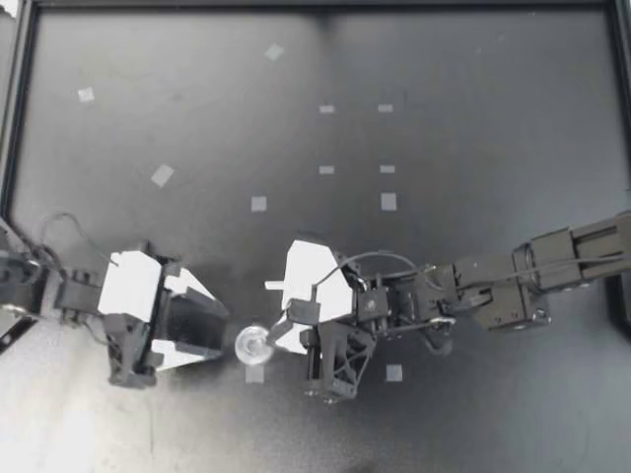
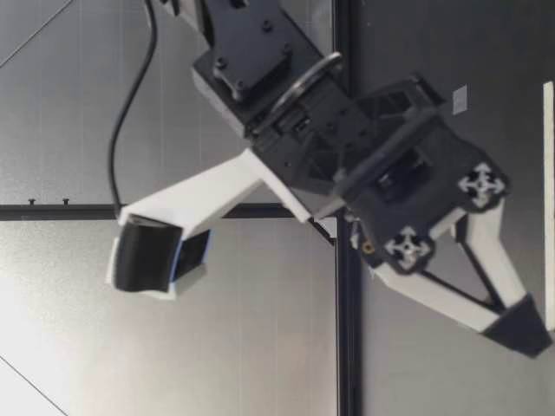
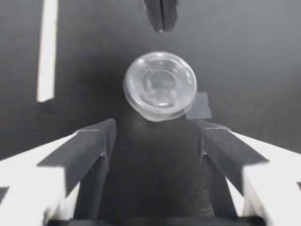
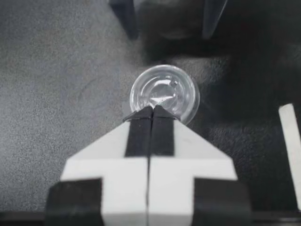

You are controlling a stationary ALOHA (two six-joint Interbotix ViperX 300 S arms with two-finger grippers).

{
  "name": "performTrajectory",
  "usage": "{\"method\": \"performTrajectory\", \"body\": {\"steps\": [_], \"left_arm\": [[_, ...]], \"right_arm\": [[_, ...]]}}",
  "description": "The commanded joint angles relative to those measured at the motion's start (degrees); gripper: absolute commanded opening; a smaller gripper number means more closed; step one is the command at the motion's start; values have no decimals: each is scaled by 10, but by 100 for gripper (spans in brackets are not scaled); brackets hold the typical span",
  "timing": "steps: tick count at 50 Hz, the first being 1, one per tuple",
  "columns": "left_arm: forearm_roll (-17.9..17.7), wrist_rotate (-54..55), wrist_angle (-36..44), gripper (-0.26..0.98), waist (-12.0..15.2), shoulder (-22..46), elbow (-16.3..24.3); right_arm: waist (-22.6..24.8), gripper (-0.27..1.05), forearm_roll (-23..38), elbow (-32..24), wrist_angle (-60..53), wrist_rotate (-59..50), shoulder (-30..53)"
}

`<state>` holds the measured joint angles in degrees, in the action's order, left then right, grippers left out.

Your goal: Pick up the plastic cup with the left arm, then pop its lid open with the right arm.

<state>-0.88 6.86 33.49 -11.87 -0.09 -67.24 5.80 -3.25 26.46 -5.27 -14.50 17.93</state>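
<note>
A small clear round cup (image 1: 253,343) stands on the black table (image 1: 444,59) between my two grippers. My left gripper (image 1: 223,335) is open just beside it. In the left wrist view the cup (image 3: 160,86) lies just ahead of the open fingers (image 3: 94,141), outside the gap, and nothing is held. My right gripper (image 1: 274,340) is shut on nothing, and its joined tips (image 4: 151,112) touch the rim of the cup (image 4: 164,89) from the other side. A gripper (image 2: 520,328) in the low view has its fingers spread apart just above the table.
Several small pale tape squares (image 1: 388,201) dot the table. One grey square (image 3: 200,106) lies partly under the cup. A white strip (image 3: 47,52) lies flat nearby. A dark raised frame (image 1: 20,99) borders the table.
</note>
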Motion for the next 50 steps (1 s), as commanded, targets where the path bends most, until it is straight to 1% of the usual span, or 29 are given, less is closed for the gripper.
{"method": "performTrajectory", "body": {"steps": [1, 8, 26, 38, 50], "left_arm": [[1, 2, 6, 59, -6, 13, 18], [1, 1, 6, 60, -6, 33, 29], [1, 2, 7, 66, -6, 50, 40], [1, 1, 13, 66, -6, 76, 60], [1, 2, 25, 66, -6, 91, 62]], "right_arm": [[4, -8, -1, -13, -5, -4, -7], [4, -8, -1, -18, -7, -5, -1], [5, -8, 1, -34, -10, -5, 18], [5, -8, 1, -34, -10, -5, 22], [5, -8, 2, -34, -6, -5, 27]]}}
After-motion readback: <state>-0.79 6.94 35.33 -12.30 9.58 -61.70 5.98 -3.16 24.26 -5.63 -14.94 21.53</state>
